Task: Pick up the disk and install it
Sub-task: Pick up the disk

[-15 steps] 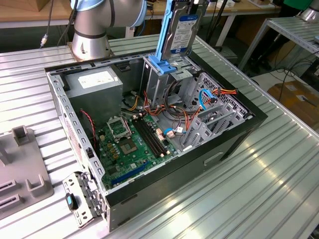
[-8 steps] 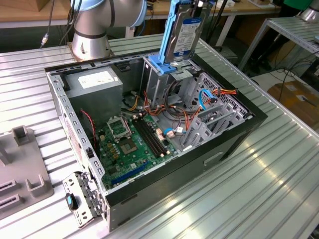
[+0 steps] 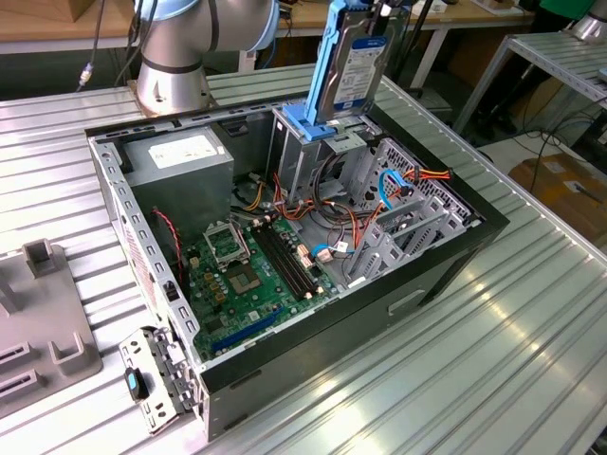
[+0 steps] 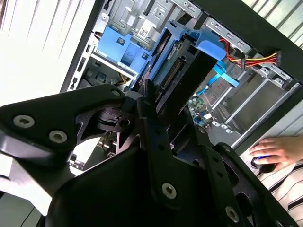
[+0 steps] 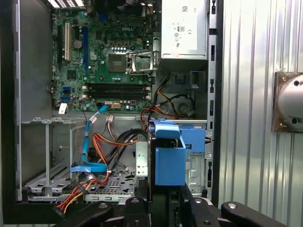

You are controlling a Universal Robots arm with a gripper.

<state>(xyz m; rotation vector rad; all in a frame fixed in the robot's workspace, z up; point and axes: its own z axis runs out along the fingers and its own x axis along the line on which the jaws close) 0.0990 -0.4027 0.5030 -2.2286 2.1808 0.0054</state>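
Note:
The disk [image 3: 357, 64], a grey drive with a white-and-dark label in a bright blue rail frame, hangs upright over the open computer case [image 3: 446, 256], with its lower end at the drive cage [image 3: 305, 156] near the back. My gripper [image 4: 170, 113] is shut on it, a black finger [image 4: 147, 101] on each side. In the first wrist view the disk [image 5: 169, 163] is seen end-on, straight ahead of the gripper [image 5: 165, 205] and above the cage slot. A bare blue bracket [image 4: 120, 45] sits in the cage beside it.
Inside the case lie the motherboard [image 3: 256, 270], the grey power-supply box [image 3: 180, 156] and loose orange and blue cables [image 3: 398, 185]. The arm's base [image 3: 175, 57] stands behind the case. A grey fixture [image 3: 38, 313] lies on the exterior view's left. A person's hand [image 4: 277, 149] rests outside the case.

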